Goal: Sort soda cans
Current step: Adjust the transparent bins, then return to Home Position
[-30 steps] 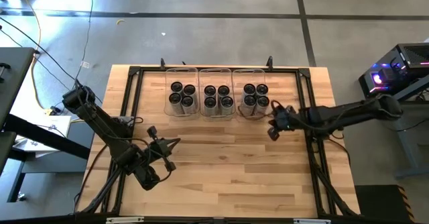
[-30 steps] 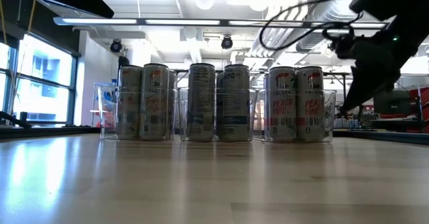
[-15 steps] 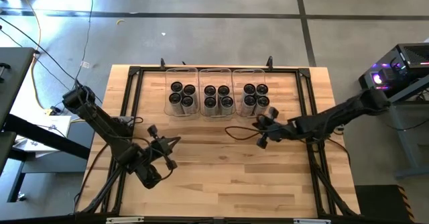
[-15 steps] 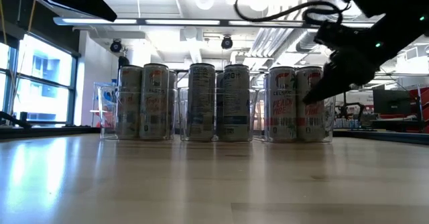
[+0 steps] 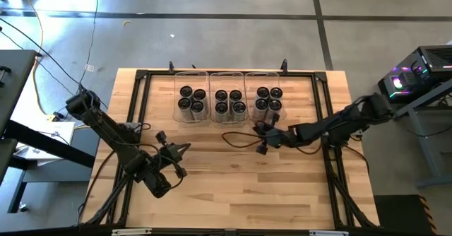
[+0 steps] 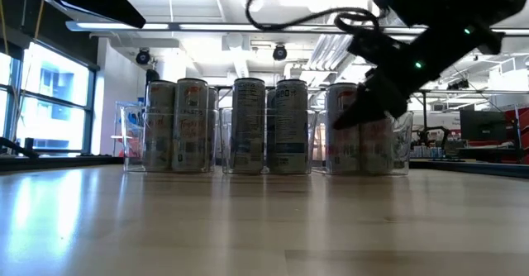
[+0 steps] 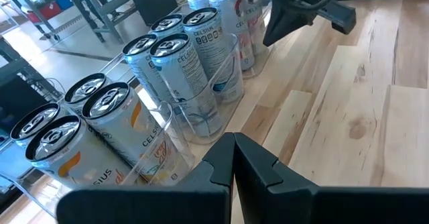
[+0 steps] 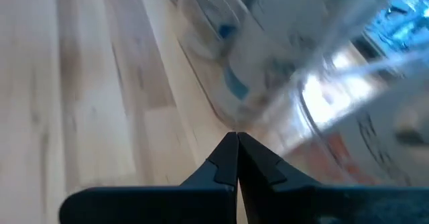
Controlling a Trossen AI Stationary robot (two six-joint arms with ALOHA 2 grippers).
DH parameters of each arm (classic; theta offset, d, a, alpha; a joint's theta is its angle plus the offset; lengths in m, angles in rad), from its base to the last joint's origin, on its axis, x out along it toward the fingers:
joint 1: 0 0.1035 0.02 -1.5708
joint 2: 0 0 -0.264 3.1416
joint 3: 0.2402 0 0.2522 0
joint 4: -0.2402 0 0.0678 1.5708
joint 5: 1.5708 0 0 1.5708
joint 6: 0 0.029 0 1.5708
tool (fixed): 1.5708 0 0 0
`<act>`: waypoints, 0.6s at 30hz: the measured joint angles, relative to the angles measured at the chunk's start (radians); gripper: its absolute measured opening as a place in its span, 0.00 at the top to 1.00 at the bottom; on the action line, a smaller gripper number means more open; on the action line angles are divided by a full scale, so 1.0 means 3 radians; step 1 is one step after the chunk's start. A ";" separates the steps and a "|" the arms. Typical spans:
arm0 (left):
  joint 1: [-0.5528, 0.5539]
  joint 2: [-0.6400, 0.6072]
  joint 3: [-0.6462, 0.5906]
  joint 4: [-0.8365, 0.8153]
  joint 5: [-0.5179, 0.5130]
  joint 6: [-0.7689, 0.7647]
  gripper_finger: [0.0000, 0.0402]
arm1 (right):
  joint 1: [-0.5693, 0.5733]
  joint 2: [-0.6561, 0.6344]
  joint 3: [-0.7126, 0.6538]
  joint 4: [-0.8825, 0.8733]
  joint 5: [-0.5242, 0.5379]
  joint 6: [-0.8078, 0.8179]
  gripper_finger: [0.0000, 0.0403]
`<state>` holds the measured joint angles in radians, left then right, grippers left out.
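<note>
Several soda cans stand upright in three clear bins at the table's far side: left bin, middle bin, right bin. The low view shows the soda cans side by side. My right gripper is shut and hovers just near of the right bin, pointing toward the table's left and slightly down. It also appears in the low view as my right gripper. My left gripper is shut and waits at the near left, facing the bins.
A black metal frame runs around the tabletop. A dark cable loops over the wood beside my right gripper. Bare wood spreads across the near half of the table.
My right gripper has swung from beside the right bin toward the table's left edge, keeping its height and rolling about its own axis. It stays shut. The cable loop trails along with it. The cans and bins have not moved.
</note>
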<state>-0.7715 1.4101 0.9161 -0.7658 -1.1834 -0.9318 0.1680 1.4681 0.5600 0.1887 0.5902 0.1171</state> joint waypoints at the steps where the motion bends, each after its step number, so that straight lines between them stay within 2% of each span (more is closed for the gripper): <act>1: 0.0000 0.0000 0.0000 0.0000 0.0001 0.0000 1.00 | 0.0006 0.0032 0.0058 -0.0017 -0.0017 -0.0033 1.00; 5: -0.0004 0.0000 0.0000 0.0005 0.0054 0.0000 1.00 | 0.0110 0.0045 0.0286 -0.0218 -0.0078 -0.0095 1.00; 9: -0.0004 0.0000 0.0000 0.0010 0.0154 -0.0001 1.00 | 0.0300 -0.0155 0.0474 -0.0698 -0.0051 -0.0017 1.00; 14: -0.0003 0.0000 -0.0001 0.0044 0.0160 -0.0109 1.00 | 0.0776 -0.0684 0.0677 -0.1765 0.0331 0.0534 1.00; 18: 0.0103 0.0001 -0.0004 0.0263 -0.0016 -0.0363 1.00 | 0.1317 -0.1225 0.0776 -0.2660 0.0753 0.1234 1.00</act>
<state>-0.7407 1.4105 0.9150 -0.6869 -1.1883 -1.0407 0.5631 1.1005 0.7929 -0.6093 0.8161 0.4874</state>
